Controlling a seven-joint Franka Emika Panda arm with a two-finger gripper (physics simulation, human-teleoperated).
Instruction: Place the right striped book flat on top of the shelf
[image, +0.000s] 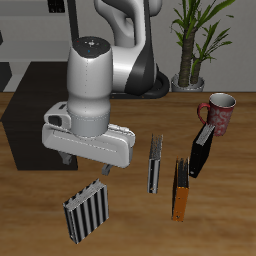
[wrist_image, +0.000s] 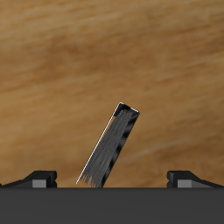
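Wooden table (image: 120, 215) holds the right striped book (image: 86, 211), which stands near the front edge, away from the black shelf (image: 25, 125) farther back. Above the book hangs the gripper (image: 84, 162), with fingers (wrist_image: 40, 178) spread wide and holding nothing.

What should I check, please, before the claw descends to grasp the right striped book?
1. Right striped book stands upright on the table, free of its neighbours: ok.
2. Claw holds nothing; the wrist view shows its fingers spread with only the book between them: ok.
3. Claw above the book: ok in the wrist view, though the book sits skewed to the fingers.
4. Height left above the book: cannot tell.
5. Shelf top free for the book: cannot tell, the arm hides much of it.
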